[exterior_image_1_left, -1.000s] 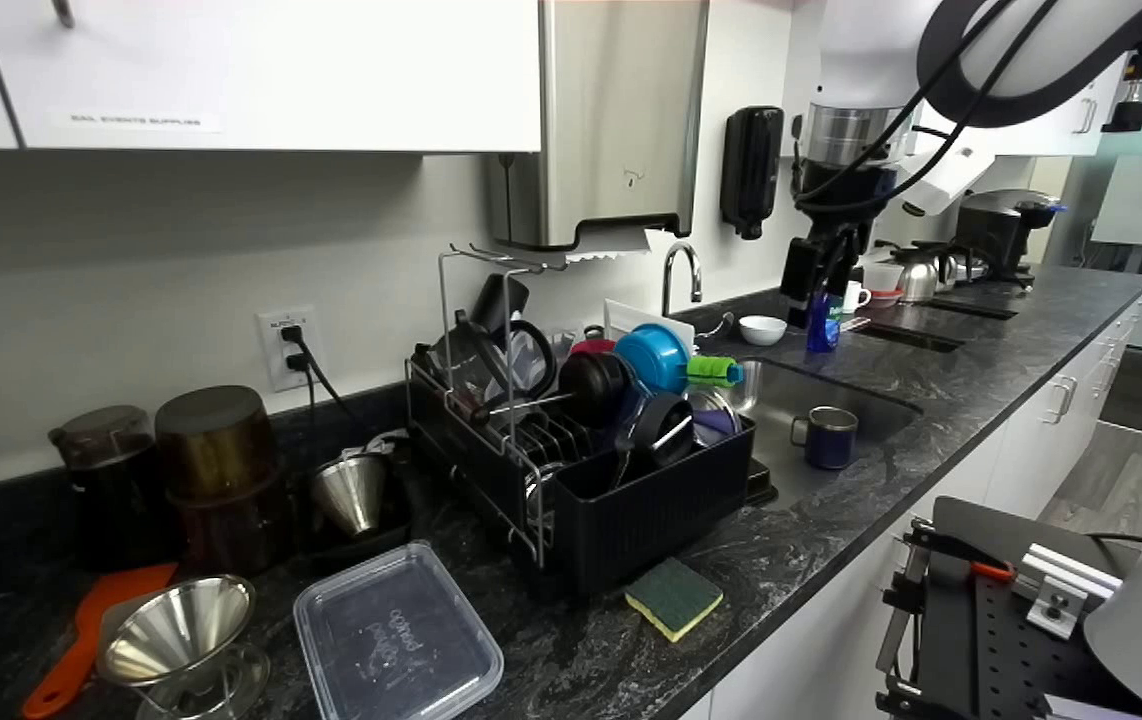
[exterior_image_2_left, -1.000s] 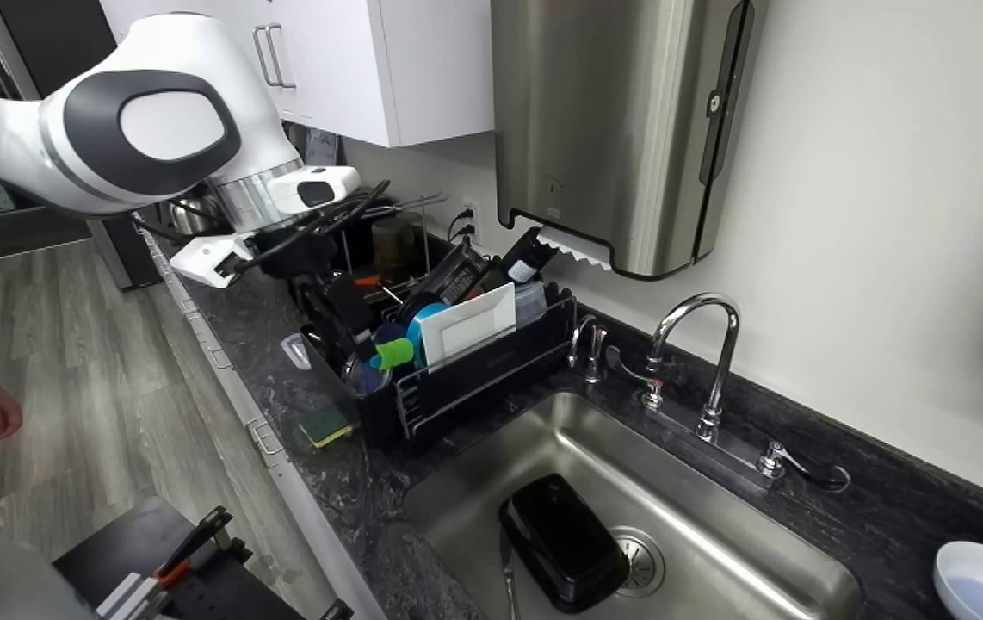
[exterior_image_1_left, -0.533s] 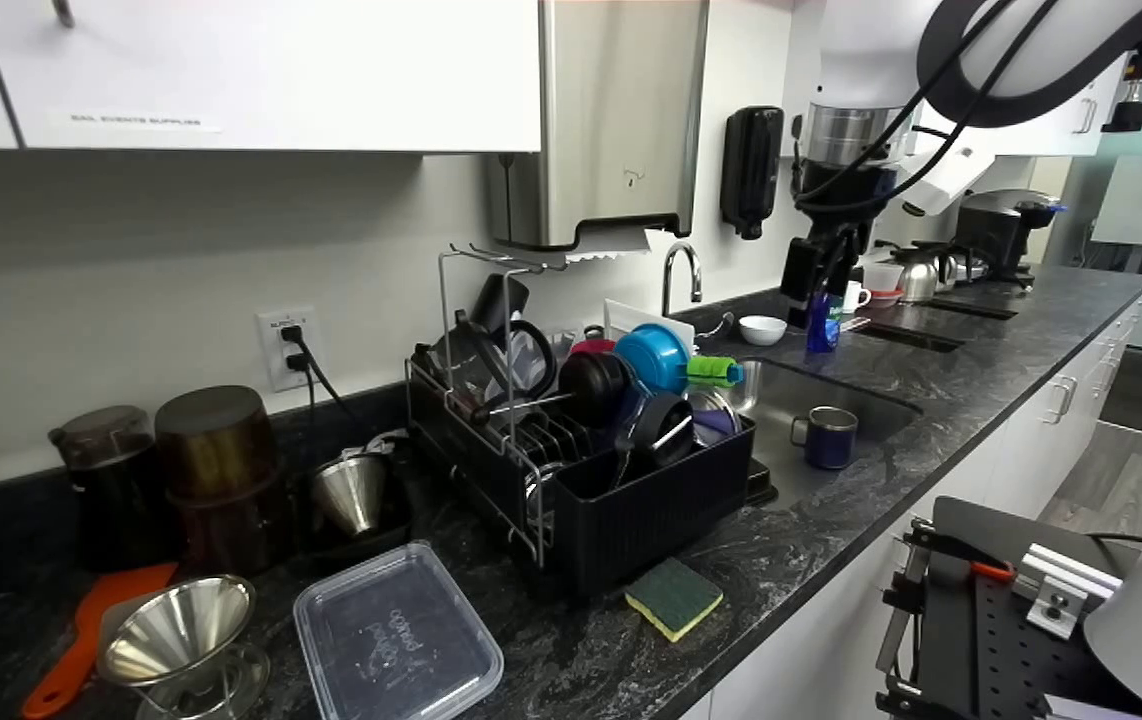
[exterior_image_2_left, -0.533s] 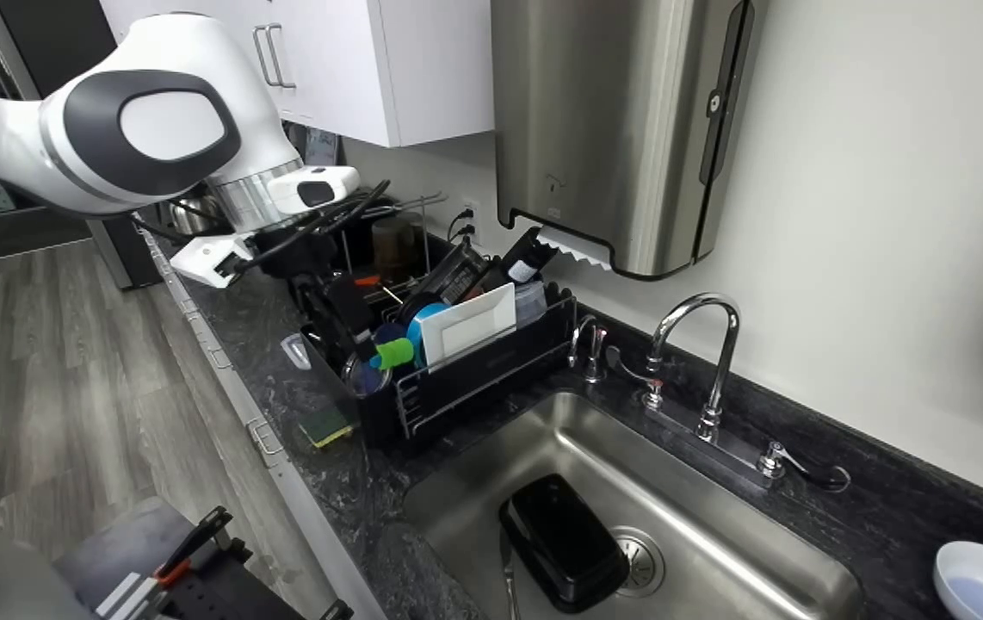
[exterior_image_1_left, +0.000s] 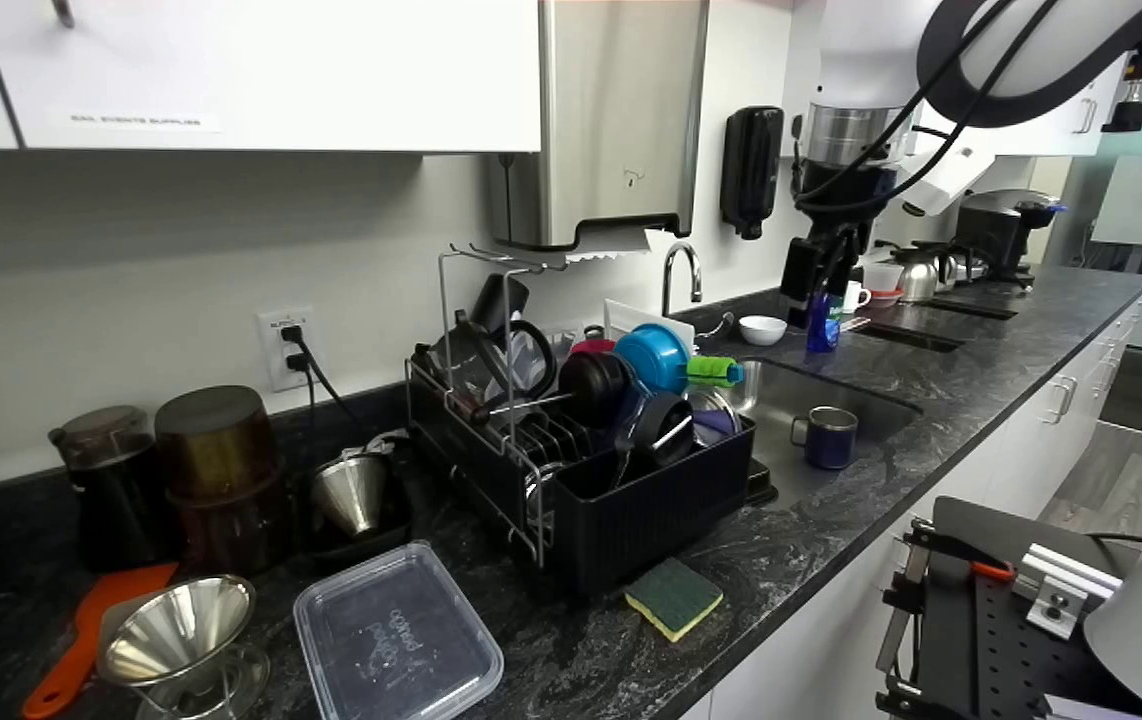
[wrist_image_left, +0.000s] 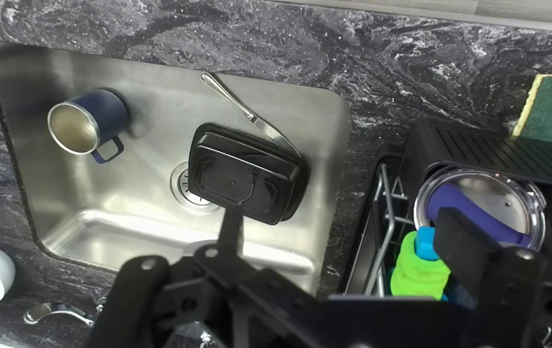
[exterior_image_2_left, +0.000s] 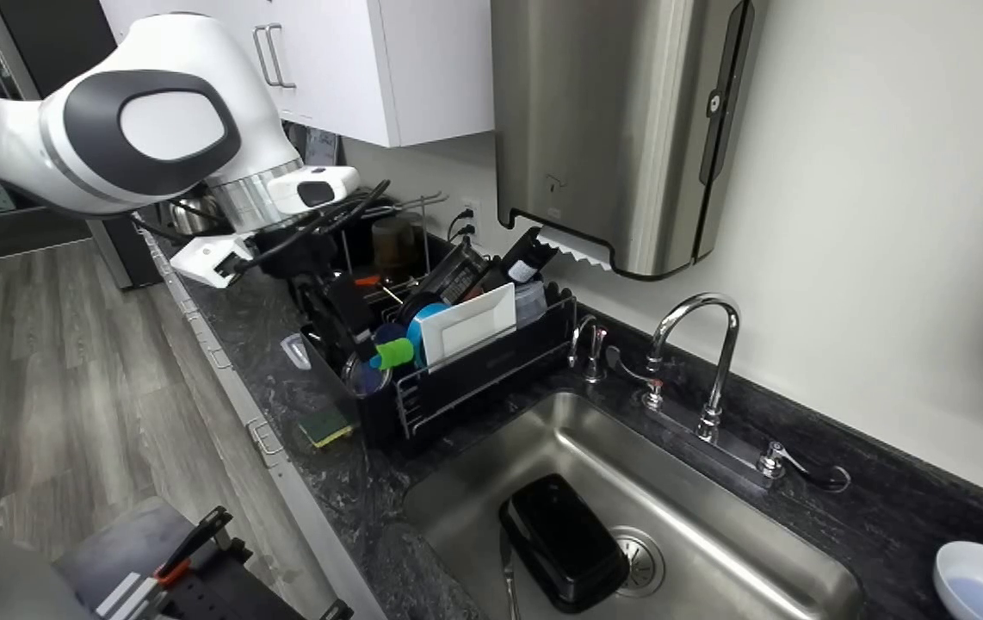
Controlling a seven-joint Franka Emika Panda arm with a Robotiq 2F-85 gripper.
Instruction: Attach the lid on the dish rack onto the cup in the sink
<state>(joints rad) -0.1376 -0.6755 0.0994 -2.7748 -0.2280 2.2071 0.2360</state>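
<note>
A round clear lid [wrist_image_left: 503, 193] with a purple strip across it lies at the sink end of the black dish rack [wrist_image_left: 455, 145], among other dishes; in an exterior view the lid [exterior_image_1_left: 724, 408] shows beside the rack's wall. The dark blue cup [wrist_image_left: 107, 113] stands in the steel sink [wrist_image_left: 160, 92] at the end away from the rack, and appears upright in an exterior view, the cup [exterior_image_1_left: 831, 440] there showing its handle. My gripper [wrist_image_left: 346, 227] hangs above, open, its fingers wide apart and holding nothing. One finger lies over the sink in the picture, the other overlaps the lid's edge.
A black container [wrist_image_left: 237, 179] and a knife [wrist_image_left: 232, 99] lie in the sink. Beside the lid sticks up a lime-green wrapped handle [wrist_image_left: 418, 273]. A faucet [exterior_image_2_left: 720, 362] arches behind the basin. On the counter are a sponge [exterior_image_1_left: 674, 597] and a white bowl [exterior_image_1_left: 762, 329].
The arm and gripper hold still and the dishes stay where they were. A person's hand at the left edge of an exterior view has gone out of sight.
</note>
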